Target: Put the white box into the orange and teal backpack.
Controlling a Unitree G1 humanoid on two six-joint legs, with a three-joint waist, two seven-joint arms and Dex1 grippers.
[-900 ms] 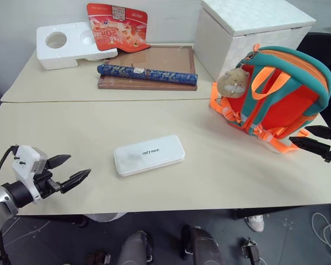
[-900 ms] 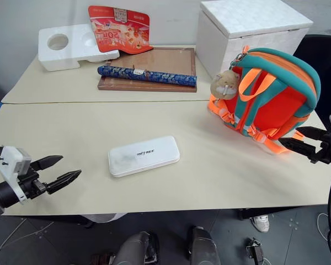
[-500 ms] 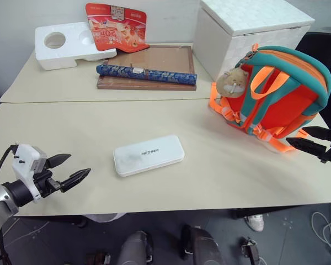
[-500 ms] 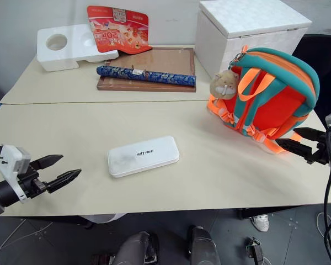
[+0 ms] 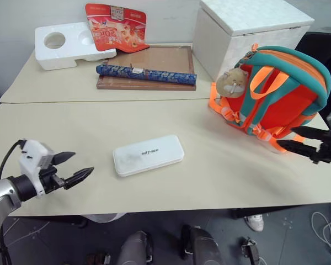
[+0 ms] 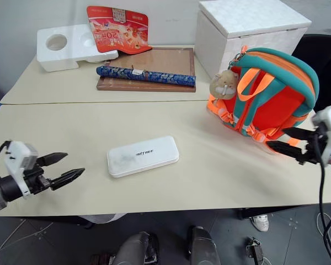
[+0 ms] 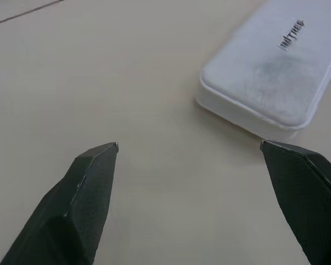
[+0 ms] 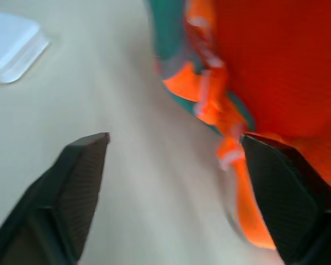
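A: Head views, item one: white box (image 5: 148,155), flat on the table (image 5: 99,124), well left of the orange and teal backpack (image 5: 276,94), ungrasped.

B: Left wrist view: left claw (image 7: 188,149) spread, empty, aimed beside the box, likely for pickup.

A: Right wrist view: right claw (image 8: 175,138) open, empty, beside the backpack's straps, presumably on its way to the white box.

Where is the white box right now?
The white box lies flat on the table, near its front middle, between the open left gripper and the backpack at right.
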